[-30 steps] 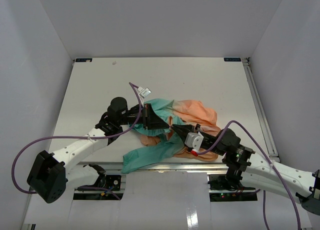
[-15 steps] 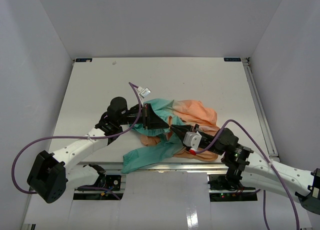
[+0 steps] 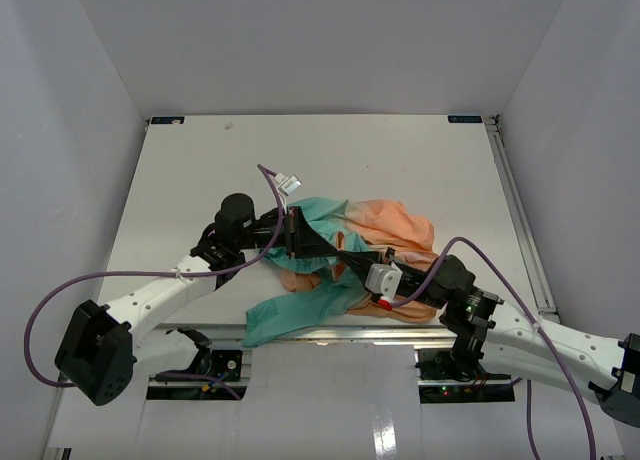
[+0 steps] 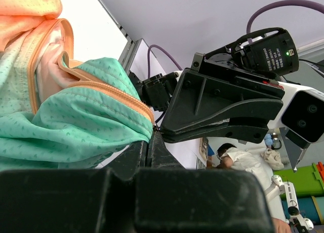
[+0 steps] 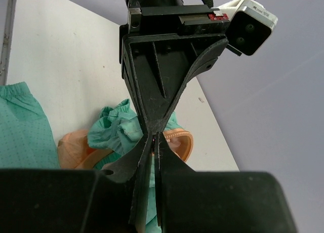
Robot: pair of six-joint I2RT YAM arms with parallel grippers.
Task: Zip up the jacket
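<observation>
Top view, jacket: the jacket (image 3: 385, 220) lies crumpled on the near half of the table (image 3: 300, 150), the peach part to the right, the teal part to the left and toward the near edge.
Top view, arms: both arms reach inward over the jacket, and the left gripper (image 3: 328, 246) and the right gripper (image 3: 345, 253) meet tip to tip above the teal cloth.
Top view, fingers: too small here to tell how they stand.
Left wrist view, jacket: the teal cloth (image 4: 76, 121) fills the left side, and the orange zipper (image 4: 109, 88) runs along its edge down to the fingertips.
Left wrist view, left gripper: the fingers (image 4: 150, 142) are pressed together and pinch the edge of the jacket where the zipper ends.
Left wrist view, right gripper: it (image 4: 167, 134) points at the same place from the opposite side, its tips just beside the left ones.
Right wrist view, right gripper: the fingers (image 5: 154, 154) are together with only a thin slit between them; I cannot tell what is in it.
Right wrist view, left gripper: it (image 5: 153, 134) comes down from above, its fingers closed to one point that touches the right tips.
Right wrist view, jacket: teal and peach folds (image 5: 114, 129) lie on the table behind the tips.
</observation>
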